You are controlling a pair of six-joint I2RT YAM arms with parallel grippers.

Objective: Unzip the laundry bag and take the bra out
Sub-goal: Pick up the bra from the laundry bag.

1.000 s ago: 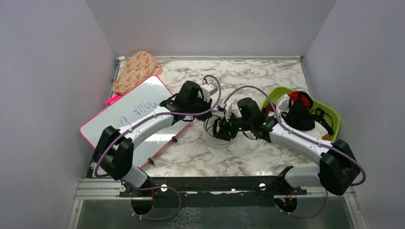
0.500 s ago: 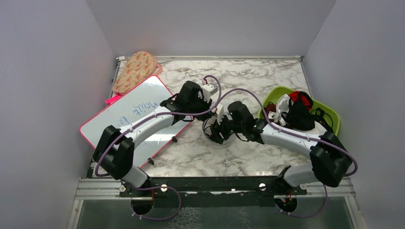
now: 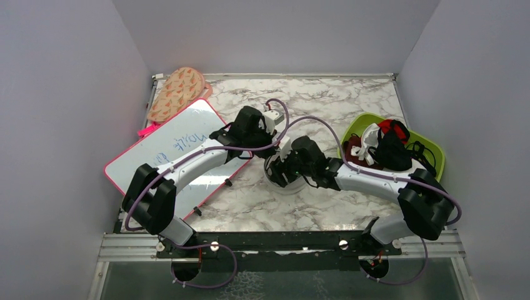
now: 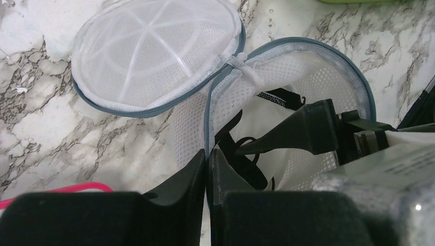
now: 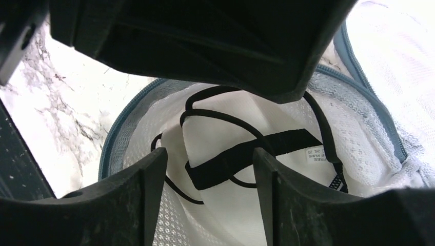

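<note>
The laundry bag (image 3: 285, 185), a white mesh drum with a blue-grey zipper rim (image 4: 308, 43), stands open at the table's middle, its lid (image 4: 154, 51) flipped back beside it. The bra (image 5: 225, 161), black straps and band over white fabric, lies inside the bag and also shows in the left wrist view (image 4: 249, 156). My left gripper (image 4: 206, 156) is shut on the bag's near rim and holds it, seen from above (image 3: 270, 157). My right gripper (image 5: 210, 154) is open inside the bag's mouth, jaws either side of the black band, just above it (image 3: 282, 170).
A lime-green tray (image 3: 437, 153) with dark red, white and black cloths sits right of the bag, behind my right arm. A pink-framed whiteboard (image 3: 175, 150) lies at the left, with an orange patterned item (image 3: 178, 94) behind it. Grey walls close three sides.
My right arm has moved slightly left and down at the bag's mouth, its gripper opening wider. My left gripper has stayed shut on the rim.
</note>
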